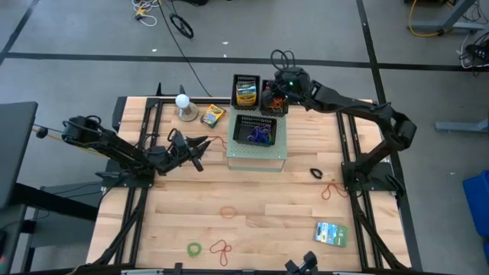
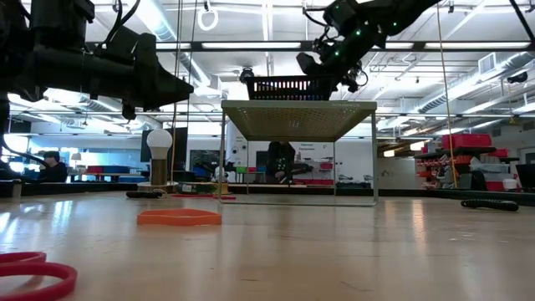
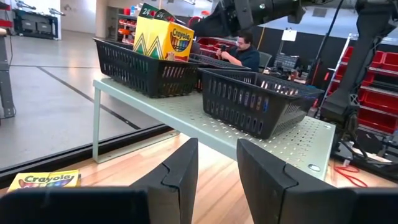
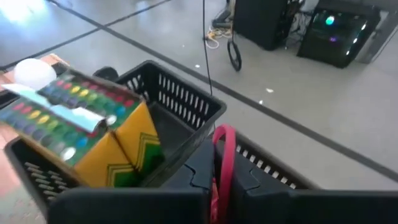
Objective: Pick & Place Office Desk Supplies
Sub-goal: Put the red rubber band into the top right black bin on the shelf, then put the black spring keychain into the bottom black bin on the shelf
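Red rubber band (image 4: 222, 163): thin loop pinched in right claw (image 4: 214, 177), above black mesh baskets (image 4: 180, 102).
Left claw (image 3: 216, 177): fingers apart, empty, over wooden surface (image 1: 260, 206).

A white ball (image 1: 182, 101) on its base stands beside the green shelf (image 1: 257, 155).

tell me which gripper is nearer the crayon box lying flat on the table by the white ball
Left. The left gripper hangs over the table just in front of the crayon box. The right gripper is farther off, above the baskets on the shelf, shut on a red rubber band.
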You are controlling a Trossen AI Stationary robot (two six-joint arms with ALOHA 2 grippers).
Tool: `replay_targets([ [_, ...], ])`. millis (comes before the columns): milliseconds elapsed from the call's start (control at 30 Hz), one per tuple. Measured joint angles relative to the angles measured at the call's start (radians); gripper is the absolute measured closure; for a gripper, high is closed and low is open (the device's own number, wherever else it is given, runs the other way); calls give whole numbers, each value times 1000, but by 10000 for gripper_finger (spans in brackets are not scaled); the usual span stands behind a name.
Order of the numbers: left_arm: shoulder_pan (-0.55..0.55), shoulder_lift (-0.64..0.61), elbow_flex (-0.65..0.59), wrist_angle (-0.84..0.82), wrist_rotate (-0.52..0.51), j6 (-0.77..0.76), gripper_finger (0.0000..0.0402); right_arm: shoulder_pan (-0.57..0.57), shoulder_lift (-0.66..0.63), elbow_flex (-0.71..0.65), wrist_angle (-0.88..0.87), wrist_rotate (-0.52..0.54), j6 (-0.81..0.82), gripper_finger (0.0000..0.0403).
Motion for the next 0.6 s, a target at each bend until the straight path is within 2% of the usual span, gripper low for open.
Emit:
replay_targets([
  [200, 0, 0, 0, 0, 0, 0, 282, 1, -2, 0, -49, 1, 22, 349],
  [600, 0, 0, 0, 0, 0, 0, 282, 10, -42, 0, -108, 16, 28, 211],
])
